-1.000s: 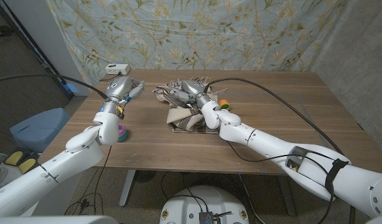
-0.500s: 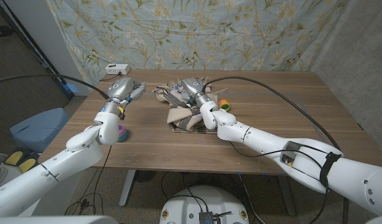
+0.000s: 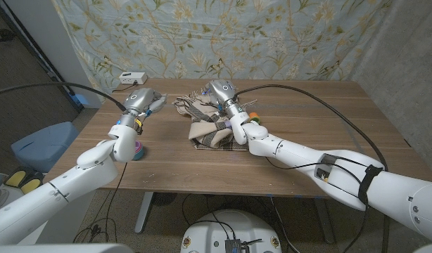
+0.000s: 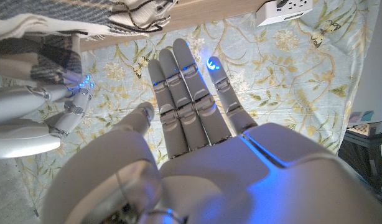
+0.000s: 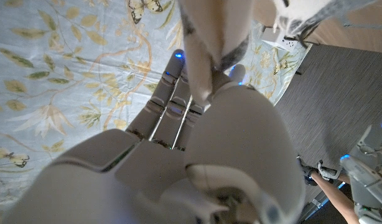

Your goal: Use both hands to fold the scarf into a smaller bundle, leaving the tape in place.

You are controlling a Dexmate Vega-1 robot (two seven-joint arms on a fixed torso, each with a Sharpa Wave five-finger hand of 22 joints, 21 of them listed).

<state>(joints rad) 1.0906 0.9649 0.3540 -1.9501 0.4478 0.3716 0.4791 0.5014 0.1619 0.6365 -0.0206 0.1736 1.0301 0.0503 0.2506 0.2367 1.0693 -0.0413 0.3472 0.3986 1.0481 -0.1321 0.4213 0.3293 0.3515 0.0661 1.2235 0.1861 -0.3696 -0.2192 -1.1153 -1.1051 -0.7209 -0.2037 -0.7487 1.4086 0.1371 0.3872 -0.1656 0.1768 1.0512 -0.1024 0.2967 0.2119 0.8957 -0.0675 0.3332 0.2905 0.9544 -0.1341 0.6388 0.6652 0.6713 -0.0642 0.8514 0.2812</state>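
Scarf [image 3: 210, 125] — a fold pinched in right hand [image 3: 223, 93]; left hand [image 3: 147, 100] spread, idle. Risk: one-sided lift drags it onto tape roll [image 3: 252, 118] — or unravels.

The right hand [image 5: 178, 130] shows from its palm side, its grey thumb base close to the lens and its fingers [image 5: 169, 93] reaching away toward a pale blue cloth backdrop [image 5: 73, 68] printed with leaves, blossoms and butterflies. A strip of the scarf [image 5: 209, 43], cream with darker stripes, hangs down against the thumb side of the hand and looks pinched there, though the grip itself is partly hidden. More scarf, white and fringed, shows at the corner [image 5: 303, 15]. Beyond it lie a stretch of wooden desk [image 5: 359, 28], a white box [image 5: 284, 43] and a dark grey door [image 5: 340, 93]. The other robot hand [image 5: 368, 158] appears small and far off.
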